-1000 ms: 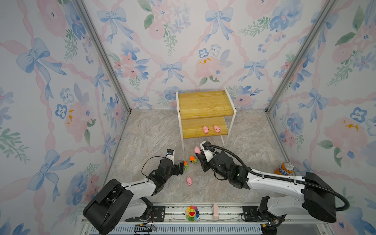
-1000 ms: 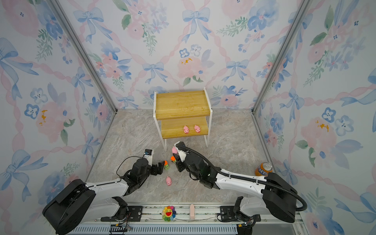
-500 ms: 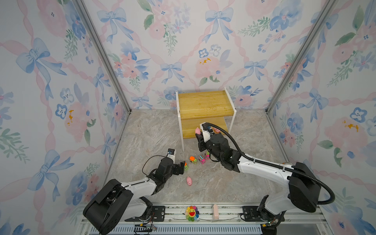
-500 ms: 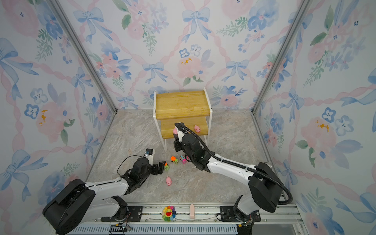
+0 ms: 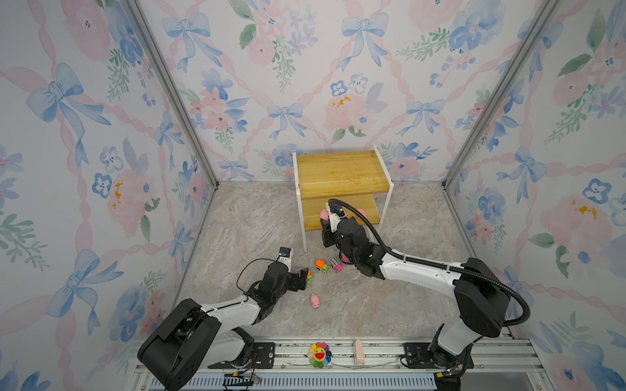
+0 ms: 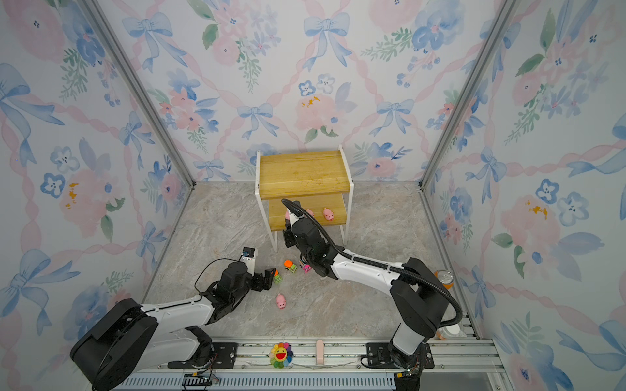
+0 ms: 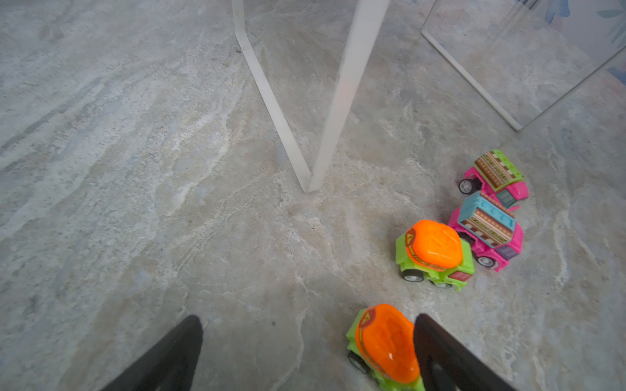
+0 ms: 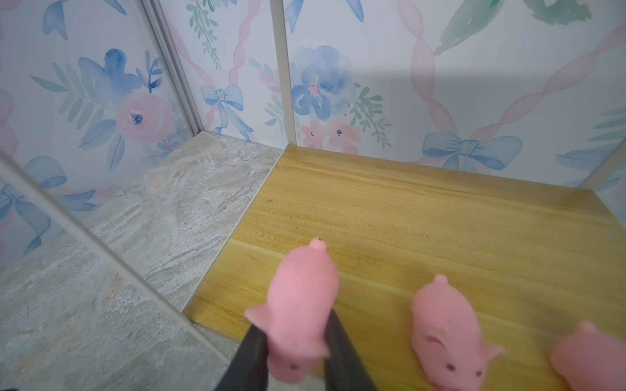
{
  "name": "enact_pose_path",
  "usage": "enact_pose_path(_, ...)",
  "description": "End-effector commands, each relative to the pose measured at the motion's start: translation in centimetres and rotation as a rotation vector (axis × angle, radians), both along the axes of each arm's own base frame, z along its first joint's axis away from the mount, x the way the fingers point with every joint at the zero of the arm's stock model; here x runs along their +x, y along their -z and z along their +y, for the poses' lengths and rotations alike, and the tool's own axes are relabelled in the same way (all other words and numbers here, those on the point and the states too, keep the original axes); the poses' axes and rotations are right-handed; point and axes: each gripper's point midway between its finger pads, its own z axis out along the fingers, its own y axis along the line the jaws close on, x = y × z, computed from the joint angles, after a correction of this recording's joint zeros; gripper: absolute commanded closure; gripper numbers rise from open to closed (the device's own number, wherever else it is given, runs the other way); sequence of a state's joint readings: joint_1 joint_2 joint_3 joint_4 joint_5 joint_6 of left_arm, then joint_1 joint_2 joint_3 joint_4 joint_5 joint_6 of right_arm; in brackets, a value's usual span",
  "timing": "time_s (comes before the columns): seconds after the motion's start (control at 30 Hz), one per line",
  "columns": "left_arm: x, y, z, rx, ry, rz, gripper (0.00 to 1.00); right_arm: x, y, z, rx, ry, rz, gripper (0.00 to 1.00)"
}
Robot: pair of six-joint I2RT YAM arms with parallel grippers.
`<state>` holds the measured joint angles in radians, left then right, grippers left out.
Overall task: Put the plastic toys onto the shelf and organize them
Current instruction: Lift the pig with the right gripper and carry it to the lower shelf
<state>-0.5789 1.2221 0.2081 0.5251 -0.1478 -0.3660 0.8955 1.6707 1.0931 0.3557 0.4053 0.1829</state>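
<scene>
My right gripper (image 8: 298,348) is shut on a pink pig (image 8: 301,304), held over the front left corner of the shelf's (image 5: 342,172) lower board. Two more pigs (image 8: 443,335) (image 8: 592,359) stand on that board beside it. On the floor, my left gripper (image 7: 308,325) is open, and a green truck with an orange top (image 7: 386,348) sits between its fingers, against one of them. A second green truck (image 5: 321,265) and two pink trucks (image 7: 487,233) (image 7: 496,176) lie close together further on. One pig (image 5: 315,301) lies alone on the floor.
The shelf's white legs (image 7: 338,101) stand just beyond the trucks. A rainbow flower (image 5: 319,354) and a pale pink block (image 5: 358,352) sit on the front rail. An orange can (image 6: 444,278) stands by the right wall.
My right arm has lifted from the floor by the trucks and carried the pig up to the lower board. The left arm has barely moved.
</scene>
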Motion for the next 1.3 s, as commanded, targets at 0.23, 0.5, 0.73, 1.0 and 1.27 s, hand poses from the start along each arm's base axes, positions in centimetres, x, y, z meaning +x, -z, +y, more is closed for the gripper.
enact_pose_path(0.23, 0.2, -0.2, 0.0, 0.013, 0.007, -0.005, 0.02, 1.8, 0.6, -0.5, 0.034, 0.034, 0.025, 0.72)
enact_pose_path(0.5, 0.3, -0.2, 0.1, 0.012, 0.002, -0.007, 0.02, 2.2, 1.4, -0.6, 0.035, 0.022, 0.05, 0.72)
enact_pose_path(0.73, 0.3, -0.2, 0.1, 0.013, 0.001, -0.007, 0.02, 2.6, 1.6, -0.4, 0.039, 0.021, 0.059, 0.72)
enact_pose_path(1.0, 0.2, -0.1, 0.2, 0.015, 0.001, -0.005, 0.02, 3.0, 2.3, -0.2, 0.027, 0.026, 0.071, 0.71)
enact_pose_path(1.27, 0.3, -0.1, 0.2, 0.013, 0.0, -0.005, 0.02, 3.0, 2.6, -0.4, 0.02, 0.032, 0.075, 0.7)
